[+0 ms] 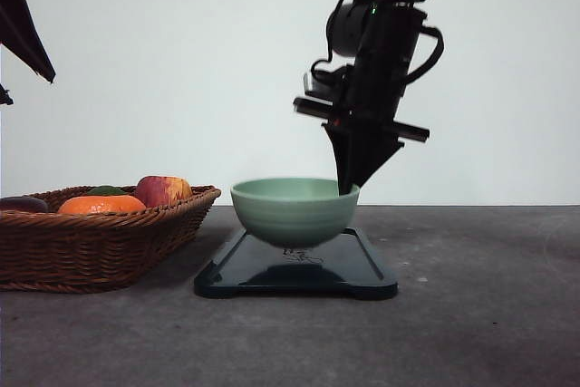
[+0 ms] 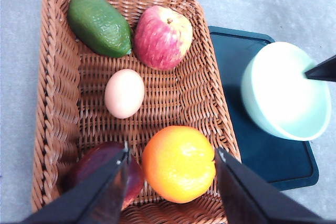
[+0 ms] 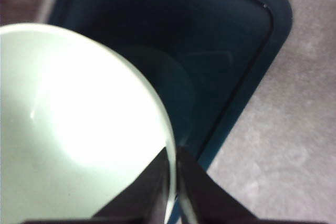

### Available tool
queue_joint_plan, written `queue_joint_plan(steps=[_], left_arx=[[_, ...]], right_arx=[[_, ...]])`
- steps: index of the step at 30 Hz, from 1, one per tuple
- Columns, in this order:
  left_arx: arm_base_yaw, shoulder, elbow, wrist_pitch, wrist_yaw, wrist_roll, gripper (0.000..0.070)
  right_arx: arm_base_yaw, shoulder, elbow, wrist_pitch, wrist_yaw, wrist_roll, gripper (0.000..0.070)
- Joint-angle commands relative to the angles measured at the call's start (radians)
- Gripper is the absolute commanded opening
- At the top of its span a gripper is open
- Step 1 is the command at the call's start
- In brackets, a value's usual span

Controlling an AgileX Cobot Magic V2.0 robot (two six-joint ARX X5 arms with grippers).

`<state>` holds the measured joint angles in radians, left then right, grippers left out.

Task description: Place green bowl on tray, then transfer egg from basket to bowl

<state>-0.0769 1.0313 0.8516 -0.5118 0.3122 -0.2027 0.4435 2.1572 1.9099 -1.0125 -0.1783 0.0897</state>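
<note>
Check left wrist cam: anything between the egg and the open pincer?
Yes. The orange sits between the left pincer fingers, on the near side of the egg, with a dark red fruit beside it. Bare basket weave separates them from the egg.

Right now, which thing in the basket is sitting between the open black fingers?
The orange. It sits between the left gripper's open fingers, while the egg, apple and green avocado lie farther up the basket.

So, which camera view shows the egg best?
The left wrist view: the egg lies fully visible in the basket, among the fruit. In the front view the basket wall hides it.
</note>
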Motion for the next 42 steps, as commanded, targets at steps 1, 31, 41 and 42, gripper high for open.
queue_joint_plan(steps=[1,31,41,42], left_arx=[[-0.002,0.008,0.023,0.011,0.003,0.007,0.0315],[-0.002,0.008,0.023,0.01,0.003,0.008,0.0315],[-0.002,0.008,0.023,0.007,0.003,0.007,0.0315],[-0.002,0.008,0.023,0.006,0.003,0.007,0.0315]], right_arx=[[0.007,0.035,0.027,0.008,0.003,0.015,0.0003],[0.019,-0.134,0.003,0.025,0.023,0.033,0.0216],[0.028,-0.384,-0.348,0.314,0.021,0.033,0.0216],[0.028,-0.412,-0.391,0.347,0.021,0.033,0.0216]])
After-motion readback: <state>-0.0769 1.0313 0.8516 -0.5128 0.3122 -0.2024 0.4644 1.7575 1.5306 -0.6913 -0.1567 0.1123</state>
